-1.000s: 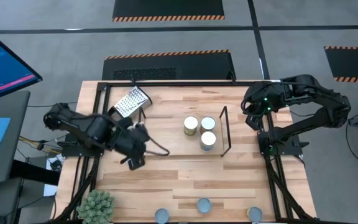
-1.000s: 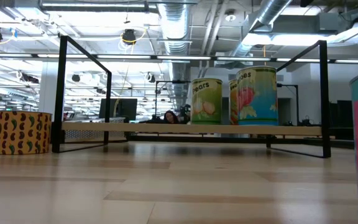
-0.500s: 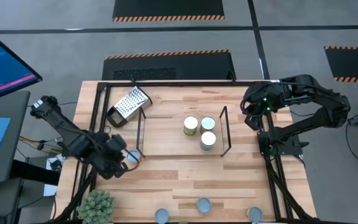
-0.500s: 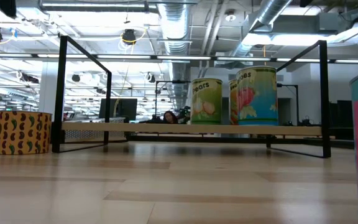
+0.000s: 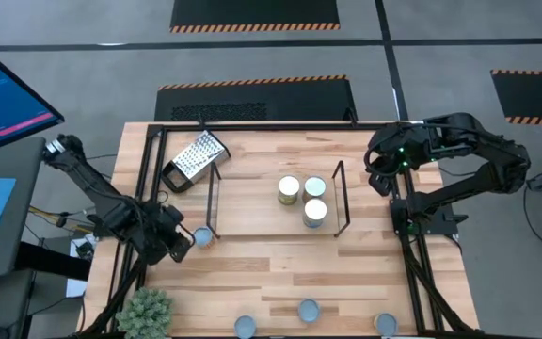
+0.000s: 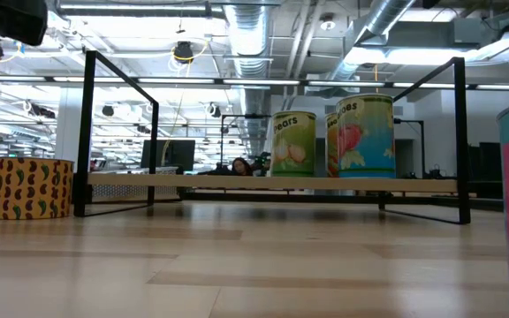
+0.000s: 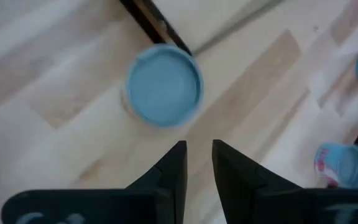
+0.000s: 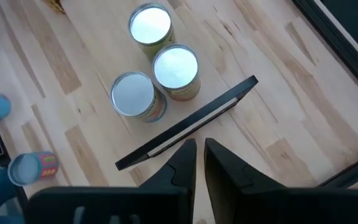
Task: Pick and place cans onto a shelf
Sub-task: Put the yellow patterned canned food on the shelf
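Table: light wood, black-framed.
Shelf: three cans standing on it.
Left gripper: jaws narrowly parted, empty, above blue-lidded can.
Right gripper: slim gap, empty, over shelf end.
Low view only: "pears" label.

Three cans on the shelf — grater behind-left.

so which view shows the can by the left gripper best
The left wrist view: the can fills a small part of it, its bluish lid seen from above, just beyond the left gripper, beside the shelf rod. The high view shows it small, at the shelf's left end. The low view gives its yellow patterned side.
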